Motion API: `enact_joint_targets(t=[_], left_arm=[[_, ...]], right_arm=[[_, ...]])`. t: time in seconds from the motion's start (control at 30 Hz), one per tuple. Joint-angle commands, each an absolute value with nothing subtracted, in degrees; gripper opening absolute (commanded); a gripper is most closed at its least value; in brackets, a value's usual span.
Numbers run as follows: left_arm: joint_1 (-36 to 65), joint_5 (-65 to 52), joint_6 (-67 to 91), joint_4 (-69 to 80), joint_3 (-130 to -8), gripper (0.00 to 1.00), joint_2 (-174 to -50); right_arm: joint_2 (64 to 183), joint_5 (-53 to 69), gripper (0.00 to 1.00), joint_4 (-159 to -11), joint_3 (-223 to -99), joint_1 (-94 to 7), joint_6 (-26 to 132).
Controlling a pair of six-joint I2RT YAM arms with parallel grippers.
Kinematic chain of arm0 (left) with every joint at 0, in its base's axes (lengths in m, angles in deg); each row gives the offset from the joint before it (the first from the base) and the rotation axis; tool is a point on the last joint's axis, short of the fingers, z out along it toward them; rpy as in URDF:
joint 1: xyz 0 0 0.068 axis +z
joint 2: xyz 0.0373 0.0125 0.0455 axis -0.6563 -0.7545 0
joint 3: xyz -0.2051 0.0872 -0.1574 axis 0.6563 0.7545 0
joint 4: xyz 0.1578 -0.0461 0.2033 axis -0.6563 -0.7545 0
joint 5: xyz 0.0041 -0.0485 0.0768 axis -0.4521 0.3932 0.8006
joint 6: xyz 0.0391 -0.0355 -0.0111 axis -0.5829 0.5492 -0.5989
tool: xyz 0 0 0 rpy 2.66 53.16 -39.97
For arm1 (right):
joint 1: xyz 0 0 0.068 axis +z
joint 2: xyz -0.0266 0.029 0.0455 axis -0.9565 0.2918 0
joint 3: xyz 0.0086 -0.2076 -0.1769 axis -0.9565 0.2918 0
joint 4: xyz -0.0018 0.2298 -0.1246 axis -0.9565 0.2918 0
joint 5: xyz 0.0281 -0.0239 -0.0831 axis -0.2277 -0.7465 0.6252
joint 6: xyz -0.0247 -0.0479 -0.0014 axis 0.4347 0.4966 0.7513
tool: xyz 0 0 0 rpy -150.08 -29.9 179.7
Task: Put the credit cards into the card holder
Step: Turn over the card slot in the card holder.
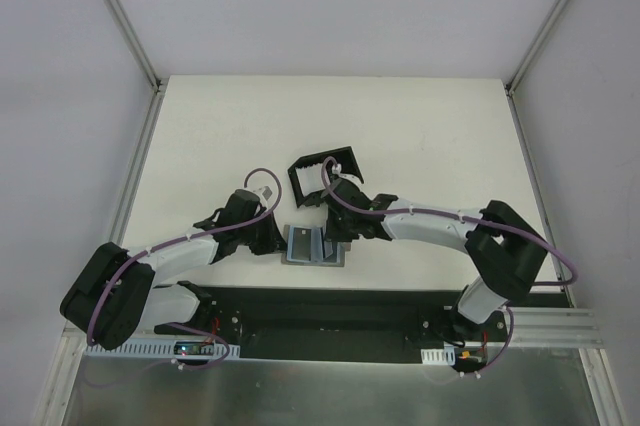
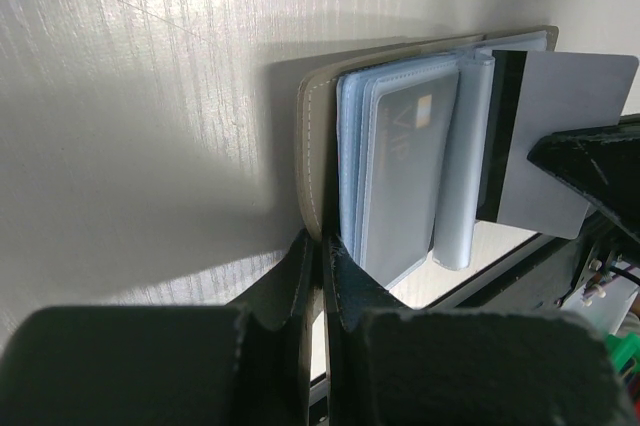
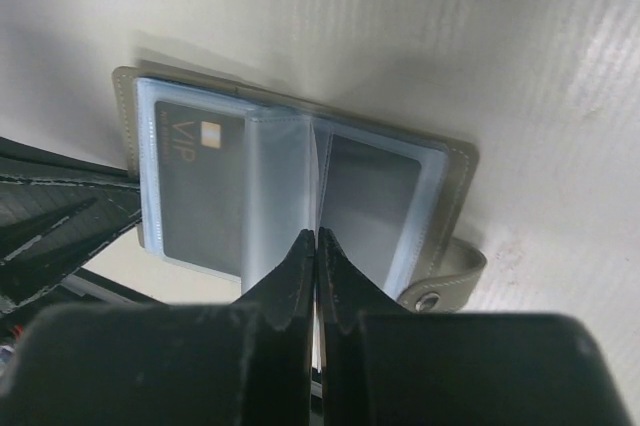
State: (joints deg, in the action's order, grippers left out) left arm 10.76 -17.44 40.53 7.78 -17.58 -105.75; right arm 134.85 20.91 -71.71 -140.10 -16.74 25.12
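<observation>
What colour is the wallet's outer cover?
Greyish beige; the wallet's cover shows best in the right wrist view.

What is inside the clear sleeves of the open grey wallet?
One sleeve shows a dark VIP card, the facing sleeve a second card, also dark. The right gripper covers the lower middle; the sleeves underneath cannot be seen.

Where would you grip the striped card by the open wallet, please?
By the plain end of the striped card, from the right: its black stripe edge faces the grey wallet's sleeves, leaving that end free. The right gripper is shut there.
</observation>
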Motion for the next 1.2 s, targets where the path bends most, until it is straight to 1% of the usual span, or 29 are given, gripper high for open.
enact_joint_targets(t=[0.0,0.13,0.17,0.23,0.37,0.43,0.6,0.77,0.8,0.87,0.97,1.03,1.17], left_arm=[[10.96,-17.34,39.83,4.89,-17.05,0.00,-106.74],[10.96,-17.07,40.00,4.89,-16.87,0.00,-106.74],[10.96,-16.99,40.00,4.89,-16.78,0.00,-106.82],[10.96,-16.90,40.09,4.89,-16.78,0.00,-106.74],[10.96,-16.72,40.27,4.89,-16.69,0.00,-106.83],[10.96,-16.46,40.36,4.89,-16.61,0.00,-106.91],[10.96,-15.84,40.70,4.89,-16.52,0.00,-107.26],[10.96,-14.44,41.50,5.15,-15.64,0.00,-107.53],[10.96,-14.26,41.58,5.24,-15.55,0.00,-107.70],[10.96,-13.91,41.67,5.24,-15.38,0.00,-108.06],[10.96,-13.56,41.85,5.24,-15.11,0.00,-108.14],[10.96,-13.56,41.85,5.24,-14.94,0.00,-108.06],[10.96,-13.82,41.85,5.24,-14.85,0.00,-107.62]], right_arm=[[136.72,18.62,0.00,-74.86,-140.44,-16.26,25.60],[136.19,16.33,0.00,-80.57,-140.53,-16.17,26.48],[136.28,13.37,0.00,-82.07,-140.70,-16.26,26.66],[136.54,12.12,0.00,-83.92,-141.32,-16.08,26.48],[136.37,11.50,0.00,-85.07,-142.55,-15.38,27.10],[137.50,9.83,0.00,-85.07,-143.60,-15.38,27.27],[139.70,4.73,0.01,-90.60,-144.83,-15.20,27.01],[139.10,2.27,0.00,-91.40,-148.08,-15.29,28.94],[137.79,3.57,0.01,-90.01,-148.26,-15.29,29.38],[134.54,10.23,0.00,-87.02,-146.69,-15.38,29.65],[130.93,17.71,0.01,-74.31,-145.72,-16.25,29.65],[128.56,20.36,0.00,-70.32,-143.71,-16.43,28.86],[124.16,23.00,0.00,-67.68,-138.69,-16.43,26.57]])
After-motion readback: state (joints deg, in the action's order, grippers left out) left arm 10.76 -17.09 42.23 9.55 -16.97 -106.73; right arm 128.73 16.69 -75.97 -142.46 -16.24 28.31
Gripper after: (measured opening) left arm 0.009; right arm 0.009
